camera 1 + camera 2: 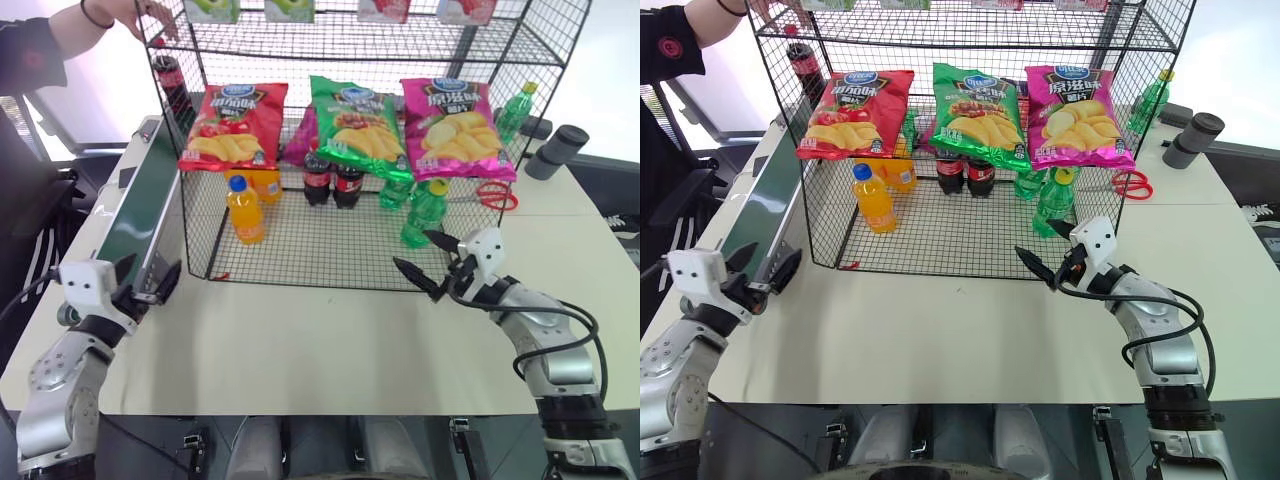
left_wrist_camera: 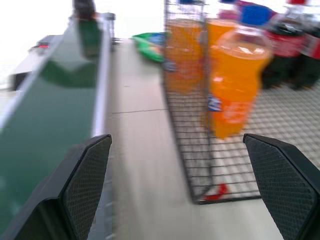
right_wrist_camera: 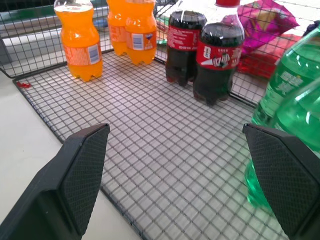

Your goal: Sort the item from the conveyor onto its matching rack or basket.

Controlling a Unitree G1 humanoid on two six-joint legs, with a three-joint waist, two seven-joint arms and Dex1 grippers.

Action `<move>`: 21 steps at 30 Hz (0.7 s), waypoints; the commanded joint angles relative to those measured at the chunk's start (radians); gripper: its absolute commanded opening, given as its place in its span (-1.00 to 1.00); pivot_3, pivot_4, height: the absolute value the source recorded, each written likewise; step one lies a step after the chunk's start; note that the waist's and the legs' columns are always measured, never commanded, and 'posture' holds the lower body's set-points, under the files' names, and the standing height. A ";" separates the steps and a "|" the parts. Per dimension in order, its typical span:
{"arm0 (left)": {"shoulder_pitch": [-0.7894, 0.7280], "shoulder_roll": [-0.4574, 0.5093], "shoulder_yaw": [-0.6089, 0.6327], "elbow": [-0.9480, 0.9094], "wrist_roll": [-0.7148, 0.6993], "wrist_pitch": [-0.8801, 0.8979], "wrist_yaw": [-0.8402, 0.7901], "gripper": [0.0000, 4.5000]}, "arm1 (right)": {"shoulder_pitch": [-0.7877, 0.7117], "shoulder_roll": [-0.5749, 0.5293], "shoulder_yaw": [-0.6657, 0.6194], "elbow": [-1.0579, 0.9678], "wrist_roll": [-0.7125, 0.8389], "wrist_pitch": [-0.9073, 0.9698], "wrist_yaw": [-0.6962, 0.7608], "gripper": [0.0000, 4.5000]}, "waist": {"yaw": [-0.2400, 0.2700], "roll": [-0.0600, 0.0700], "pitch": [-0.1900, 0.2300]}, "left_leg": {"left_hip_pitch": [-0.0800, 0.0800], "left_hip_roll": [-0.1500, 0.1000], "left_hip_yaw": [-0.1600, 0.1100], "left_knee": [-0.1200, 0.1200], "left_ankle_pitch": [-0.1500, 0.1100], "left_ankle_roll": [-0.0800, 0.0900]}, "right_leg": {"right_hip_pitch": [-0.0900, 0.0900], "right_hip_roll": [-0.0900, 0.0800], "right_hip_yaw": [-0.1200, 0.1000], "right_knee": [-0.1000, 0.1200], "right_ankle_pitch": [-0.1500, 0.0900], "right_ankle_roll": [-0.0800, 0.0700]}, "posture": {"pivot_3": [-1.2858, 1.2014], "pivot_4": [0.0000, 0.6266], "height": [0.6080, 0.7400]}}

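Head views: left claw [image 1: 150,283] level at the near end of the long dark green conveyor belt with grey side rails [image 1: 140,215], black fingers spread wide, nothing between them. Forearm bent up from the lower left corner, wrist angled toward the belt's end piece. Right claw [image 1: 428,262] stretched forward and slightly leftward over the grid floor, just inside the front edge of the large black wire-mesh rack [image 1: 300,255], fingers wide apart and empty. Small dark cola bottle with red cap and red label [image 1: 168,82] upright at the far end of the belt, behind the rack's left corner, near a person's hand [image 1: 140,15]. Two matching cola bottles [image 1: 332,180] on the rack's grid floor beneath hanging crisp bags [image 1: 355,125], orange-drink bottle with blue cap [image 1: 244,210] to their left, green bottles with yellow caps [image 1: 420,212] to their right.

Left wrist view: both fingers [image 2: 90,180] far apart, empty, framing belt edge on one side, rack corner and orange bottle on the other.

Right wrist view: fingers [image 3: 85,170] wide, holding nothing, pointed across the grid floor toward the cola pair and a green bottle close by.
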 commanded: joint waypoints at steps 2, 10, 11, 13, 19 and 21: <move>-0.023 -0.020 0.106 0.042 -0.014 -0.033 0.096 1.00 | -0.042 0.023 0.013 0.032 -0.028 -0.048 -0.003 0.97 | 0.001 0.000 0.000 | 0.000 0.000 0.000 0.000 0.000 0.000 | 0.000 0.000 0.000 0.000 0.000 0.000 | 0.03 -0.52 1.00; -0.097 -0.004 0.063 0.186 0.106 -0.114 0.154 1.00 | -0.039 0.063 0.043 -0.026 -0.034 0.002 -0.036 0.97 | 0.001 -0.001 0.000 | 0.000 0.000 0.000 0.000 0.000 0.000 | 0.000 0.000 -0.001 0.000 0.000 0.000 | 0.03 -0.52 1.00; -0.113 -0.003 0.058 0.198 0.110 -0.123 0.153 1.00 | -0.033 0.066 0.043 -0.045 -0.018 0.025 -0.036 0.97 | 0.001 -0.001 0.000 | 0.000 0.000 0.000 0.000 0.000 0.000 | 0.000 0.000 -0.001 0.000 0.000 0.000 | 0.03 -0.52 1.00; -0.139 -0.003 0.049 0.220 0.118 -0.134 0.151 1.00 | -0.024 0.071 0.043 -0.073 -0.006 0.050 -0.045 0.97 | 0.002 -0.001 -0.001 | 0.000 0.000 0.000 0.000 0.000 0.000 | 0.000 0.000 -0.001 0.000 0.000 0.000 | 0.03 -0.52 1.00; -0.234 -0.003 0.006 0.343 0.153 -0.194 0.140 1.00 | 0.028 0.096 0.081 -0.205 -0.017 0.116 -0.103 0.97 | 0.002 -0.001 -0.001 | 0.000 0.000 -0.001 0.000 0.000 0.000 | 0.000 0.000 -0.001 0.000 0.000 0.000 | 0.03 -0.52 1.00; -0.251 -0.001 0.002 0.374 0.163 -0.215 0.143 1.00 | 0.041 0.111 0.094 -0.214 -0.064 0.054 -0.130 0.97 | -0.001 -0.001 -0.001 | 0.000 0.000 -0.001 0.000 0.000 0.000 | 0.000 0.000 -0.001 0.000 0.000 0.000 | 0.03 -0.52 1.00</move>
